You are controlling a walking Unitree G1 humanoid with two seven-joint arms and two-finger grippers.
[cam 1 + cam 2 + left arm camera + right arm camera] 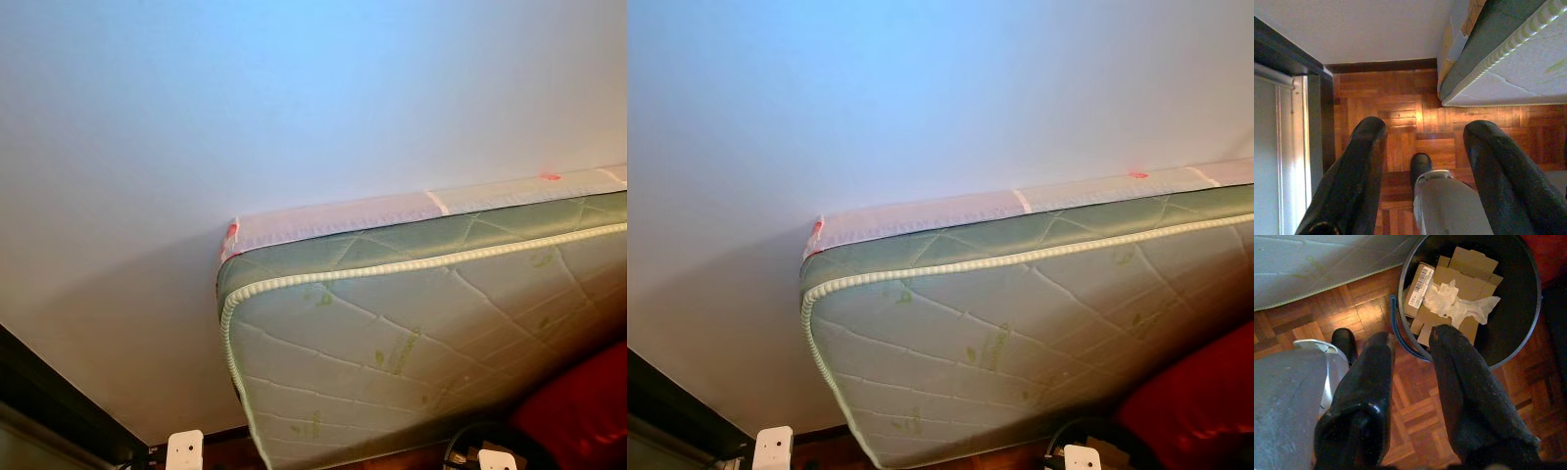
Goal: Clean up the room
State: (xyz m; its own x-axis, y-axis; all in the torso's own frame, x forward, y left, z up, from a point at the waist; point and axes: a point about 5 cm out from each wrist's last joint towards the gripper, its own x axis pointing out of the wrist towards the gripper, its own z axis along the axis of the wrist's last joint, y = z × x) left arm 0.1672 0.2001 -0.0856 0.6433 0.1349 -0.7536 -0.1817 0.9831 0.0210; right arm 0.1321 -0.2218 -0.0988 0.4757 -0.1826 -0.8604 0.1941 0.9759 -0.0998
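A quilted mattress (pixel 411 343) leans against the white wall (pixel 245 117) on the parquet floor (pixel 1400 122). The left gripper (pixel 1422 142) hangs released above bare floor; the right gripper (pixel 1410 340), also released, hovers at the rim of a black bin (pixel 1520 298) holding cardboard scraps (pixel 1459 279) and crumpled paper (pixel 1454 301)

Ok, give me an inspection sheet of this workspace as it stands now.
Surface: parquet floor, bare between the fingers.
Job's things: dark bin holding cardboard pieces and crumpled white paper.
Clutter: nothing seen loose on the floor.
Grippers: left gripper open above the floor; right gripper open at the bin's rim; both empty.
Cables: nothing seen.
Surroundings: quilted mattress against a white wall; something red beside it; dark door frame.
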